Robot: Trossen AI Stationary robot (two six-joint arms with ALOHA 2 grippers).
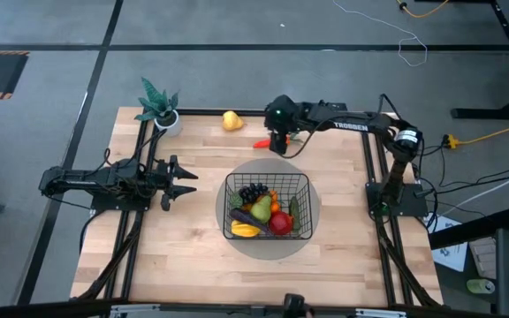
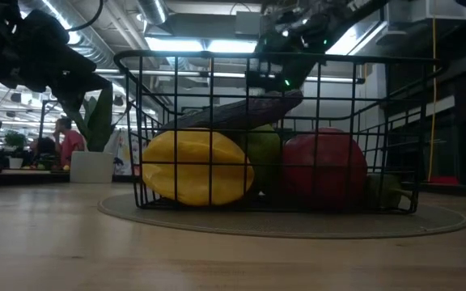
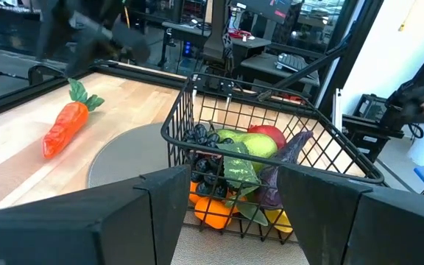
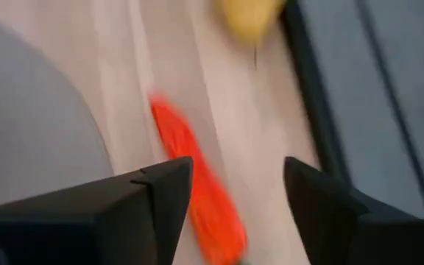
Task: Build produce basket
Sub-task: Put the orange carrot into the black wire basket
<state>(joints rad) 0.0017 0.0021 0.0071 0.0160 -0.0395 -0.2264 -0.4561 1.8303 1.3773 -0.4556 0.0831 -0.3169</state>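
The black wire basket [image 1: 268, 208] stands on a round grey mat at the table's middle. It holds dark grapes, a green pear, a red apple [image 2: 322, 166], a yellow mango [image 2: 196, 166], a purple eggplant [image 2: 241, 109] and oranges. An orange carrot [image 3: 65, 129] lies flat on the wood beyond the basket. A yellow pear [image 1: 231, 120] lies to its left, near the far edge. My right gripper [image 4: 238, 173] hangs open over the carrot [image 4: 190, 191], slanting down, fingers clear of it. My left gripper [image 1: 179, 181] waits open and level at the table's left, facing the basket.
A small potted plant [image 1: 159, 108] in a white pot stands at the far left corner. The grey mat [image 1: 237, 247] reaches a little beyond the basket on all sides. Bare wood lies between the left gripper and the basket and along the near edge.
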